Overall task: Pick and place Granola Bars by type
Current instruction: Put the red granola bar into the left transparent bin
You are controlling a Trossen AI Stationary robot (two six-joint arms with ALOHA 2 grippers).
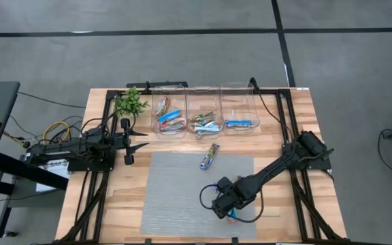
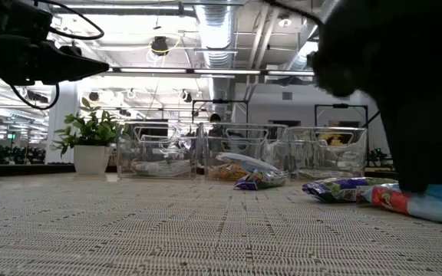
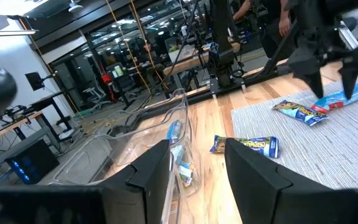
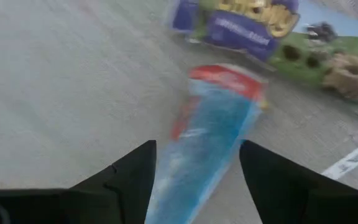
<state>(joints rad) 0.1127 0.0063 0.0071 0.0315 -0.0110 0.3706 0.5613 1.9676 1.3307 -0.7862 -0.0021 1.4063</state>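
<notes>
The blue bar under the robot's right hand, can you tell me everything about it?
The blue bar is a flat, oblong packet in shiny light-blue wrapper with a red end. It lies flat on the grey woven mat, near the mat's front edge, apart from the bins. The right gripper is low over it, open, one dark finger on each side; whether they touch it cannot be told. Close by its red end lies a purple bar with yellow lettering.

— High view: straight down over the whole table (image 1: 114,204). Low view: at mat (image 2: 167,230) level, facing the bins (image 2: 236,161).

— Wrist views: forward past own fingers, right one very close. Shared: bins, mat.
</notes>
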